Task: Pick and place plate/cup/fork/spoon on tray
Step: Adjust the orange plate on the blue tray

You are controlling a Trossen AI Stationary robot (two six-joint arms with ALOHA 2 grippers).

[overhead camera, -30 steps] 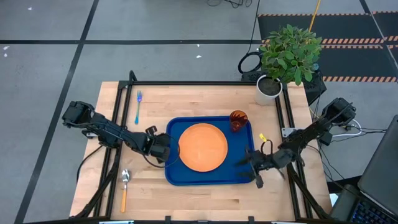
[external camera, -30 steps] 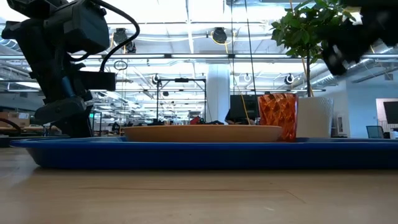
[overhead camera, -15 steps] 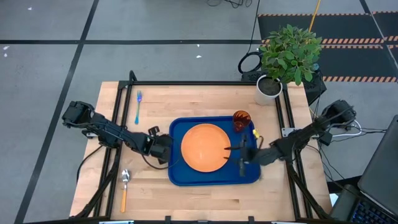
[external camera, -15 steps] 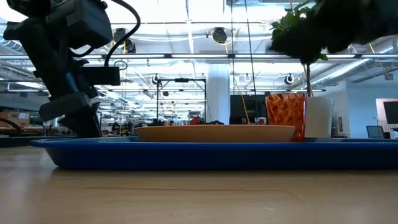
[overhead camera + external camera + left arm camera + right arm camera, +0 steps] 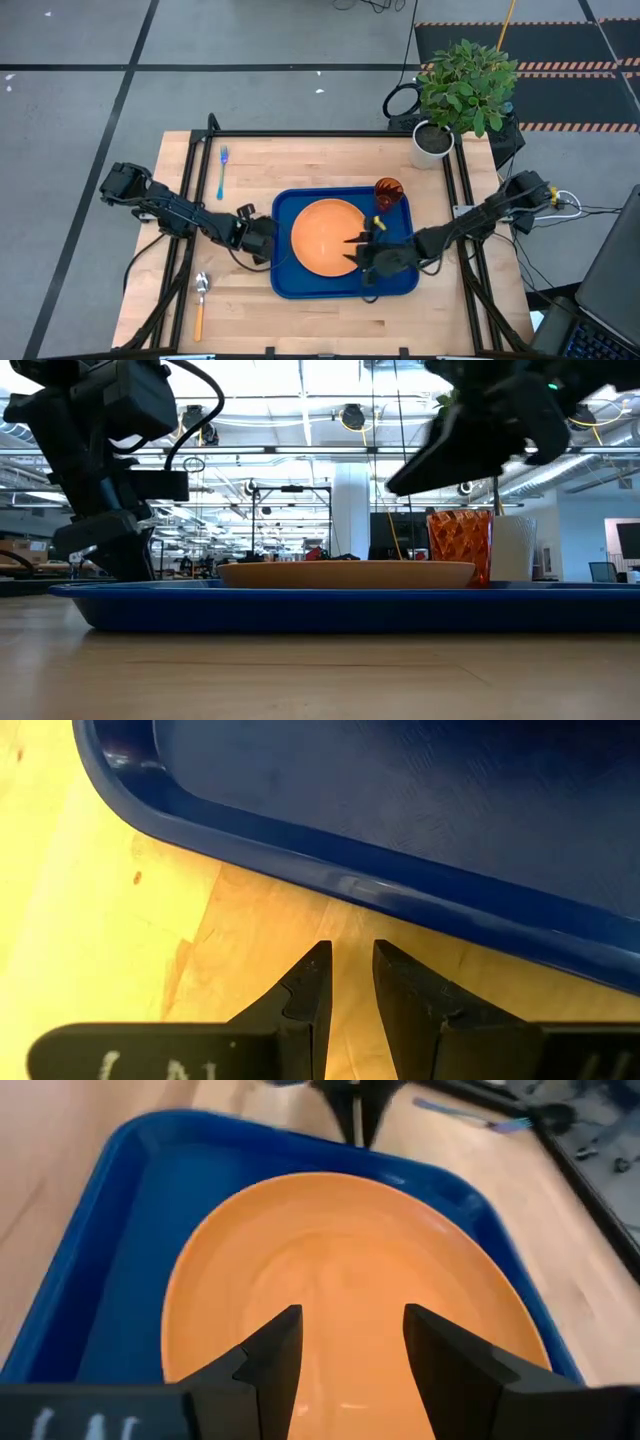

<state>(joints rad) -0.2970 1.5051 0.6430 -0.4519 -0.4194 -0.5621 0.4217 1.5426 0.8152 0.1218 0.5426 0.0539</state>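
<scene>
Plate (image 5: 327, 237) lies flat in the tray (image 5: 284, 282); cup (image 5: 387, 192) stands upright in the tray's far right corner. Right gripper (image 5: 358, 250) hovers over the plate's right edge, fingers apart, holding nothing. Left gripper (image 5: 348, 975) sits low just outside the tray's left rim, fingers narrowly parted, empty. Fork (image 5: 222, 168) and spoon (image 5: 200, 303) lie on the table (image 5: 300, 160), left of the tray.

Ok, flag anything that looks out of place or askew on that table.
Nothing looks spilled, tipped or damaged. The plate lies flat in the tray, and the cup stands upright in its far right corner. The fork and spoon lie on the bare table, outside the tray, simply not yet placed.
</scene>
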